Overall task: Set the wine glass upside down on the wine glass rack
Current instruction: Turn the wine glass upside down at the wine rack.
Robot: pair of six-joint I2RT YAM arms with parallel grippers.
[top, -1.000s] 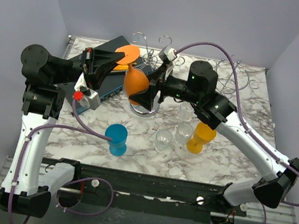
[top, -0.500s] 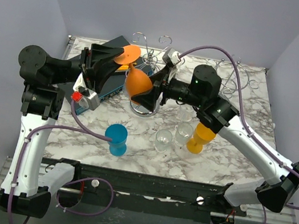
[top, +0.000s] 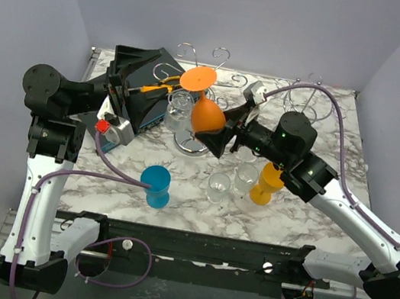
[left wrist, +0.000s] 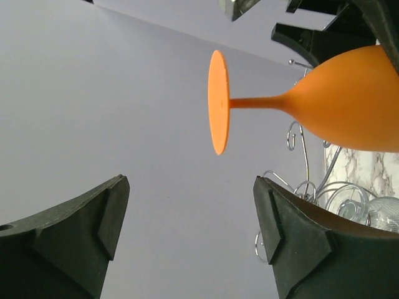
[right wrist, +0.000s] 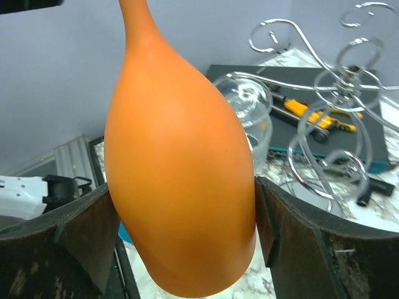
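Presently we find the wine glass (top: 207, 116) held off the bench (top: 325, 141), foot uppermost, over the wine glass rack (top: 182, 143) near the far edge. The right claw (top: 217, 132) clamps its bowl. The left claw (top: 142, 90) gapes wide, empty.

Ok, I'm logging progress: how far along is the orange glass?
Done: the orange wine glass is aloft and inverted, foot up. In hand: the right pincer grips its bowl; the left pincer stands open, apart from the foot. Left: hang it on the wire rack and release.
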